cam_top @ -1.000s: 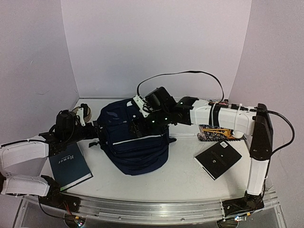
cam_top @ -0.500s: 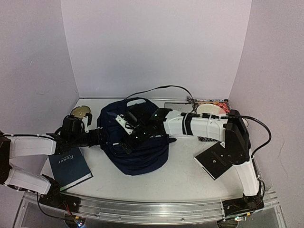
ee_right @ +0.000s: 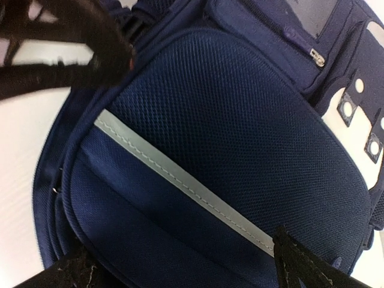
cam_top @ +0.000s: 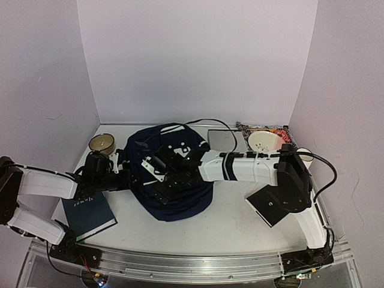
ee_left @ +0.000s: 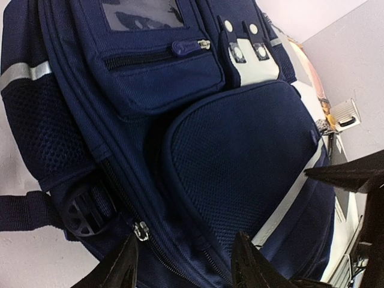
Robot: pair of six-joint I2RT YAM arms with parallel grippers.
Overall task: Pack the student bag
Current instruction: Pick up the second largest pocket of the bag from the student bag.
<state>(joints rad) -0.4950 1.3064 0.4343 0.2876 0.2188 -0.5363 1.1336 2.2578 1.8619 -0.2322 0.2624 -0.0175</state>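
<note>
The student bag point(cam_top: 180, 195), navy with a pale stripe, lies in the middle of the table. Its front pockets and white buckled patches point(ee_left: 255, 63) fill the left wrist view. My left gripper point(cam_top: 122, 179) is at the bag's left side, its jaws apart astride the main zipper seam point(ee_left: 180, 246), near a clear zipper pull point(ee_left: 141, 230); nothing is gripped. My right gripper point(cam_top: 157, 179) hovers wide open over the mesh front pocket point(ee_right: 240, 138), just above the reflective stripe point(ee_right: 180, 180).
A dark hardcover book point(cam_top: 90, 213) lies at the front left, under the left arm. A black case point(cam_top: 273, 205) lies to the right. At the back stand a brownish bowl point(cam_top: 102, 144), a grey flat item point(cam_top: 222, 139), a white bowl point(cam_top: 264, 141) and a patterned pouch point(cam_top: 255, 126).
The right arm has swung left and down over the bag, its jaws opening a little wider. The left gripper has moved right against the bag's side with its jaws narrowing.
</note>
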